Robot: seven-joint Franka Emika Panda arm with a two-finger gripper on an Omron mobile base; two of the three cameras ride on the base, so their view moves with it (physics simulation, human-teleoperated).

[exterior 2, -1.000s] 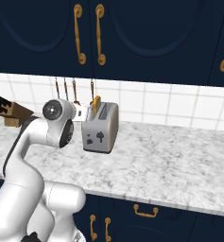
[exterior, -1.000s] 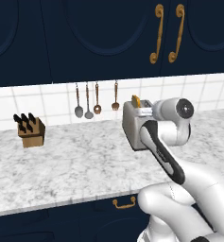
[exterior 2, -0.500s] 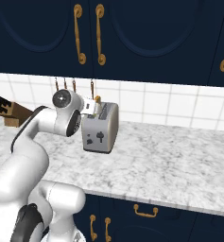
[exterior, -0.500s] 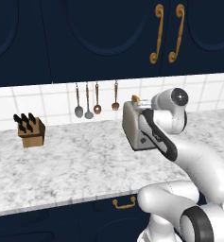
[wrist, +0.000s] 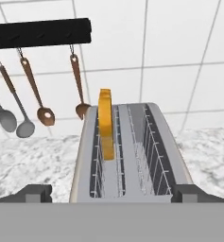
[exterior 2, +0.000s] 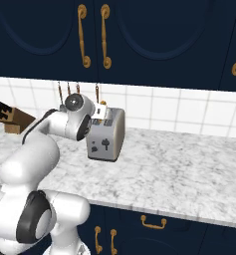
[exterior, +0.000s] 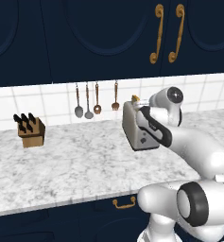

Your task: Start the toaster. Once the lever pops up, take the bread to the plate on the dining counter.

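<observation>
Now bread (wrist: pixel 105 124) upright in toaster (wrist: pixel 132 156) slot, end effector (wrist: pixel 111 193) spread apart above.

The toaster (exterior: pixel 141 127) is viewed from behind the arm on its left, and again from the right (exterior 2: pixel 105 134), both looking forward and down across the worktop (exterior: pixel 75 165) at middling range. From the hand, it is seen close, from above (wrist: pixel 130 156). The toaster and tiled wall are shared.

Toaster (exterior: pixel 138 128) on marble worktop (exterior: pixel 71 163), behind arm (exterior: pixel 179 137).
</observation>
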